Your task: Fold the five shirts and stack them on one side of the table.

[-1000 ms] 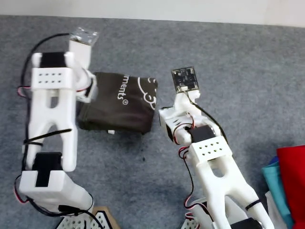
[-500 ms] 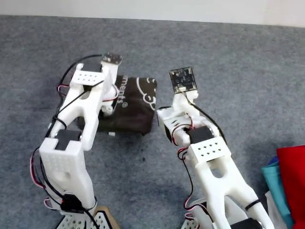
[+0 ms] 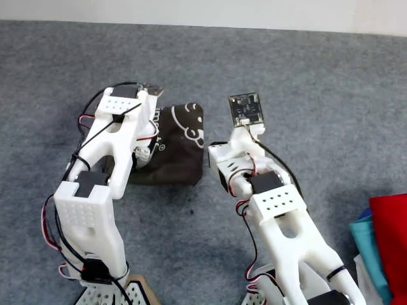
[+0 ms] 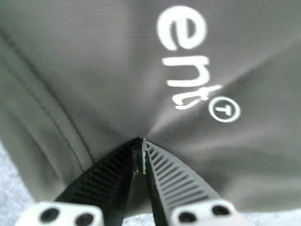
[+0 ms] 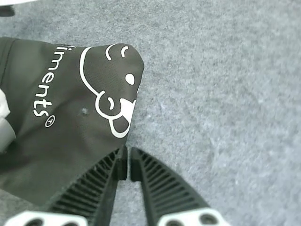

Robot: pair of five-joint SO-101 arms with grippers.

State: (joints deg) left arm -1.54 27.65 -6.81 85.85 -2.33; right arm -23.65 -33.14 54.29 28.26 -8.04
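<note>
on the grey table (image 3: 305, 76), left of centre, the folded dark shirt (image 3: 181, 149) is pinched by the left gripper (image 4: 139, 146), while the jaws of the right gripper (image 5: 127, 161) are pressed together, empty, beside its edge. folding is judged done; a drag to the stacking side is called for next.

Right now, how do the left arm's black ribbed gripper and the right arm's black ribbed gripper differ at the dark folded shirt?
1. The left gripper sits over the printed panel of the dark folded shirt; the right gripper sits at its edge, by the grey table.
2. Fabric puckers into the left gripper's tips, so it pinches the shirt; around the right gripper the shirt lies flat, grip unclear.
Shared: both shut, tips at the shirt.
</note>
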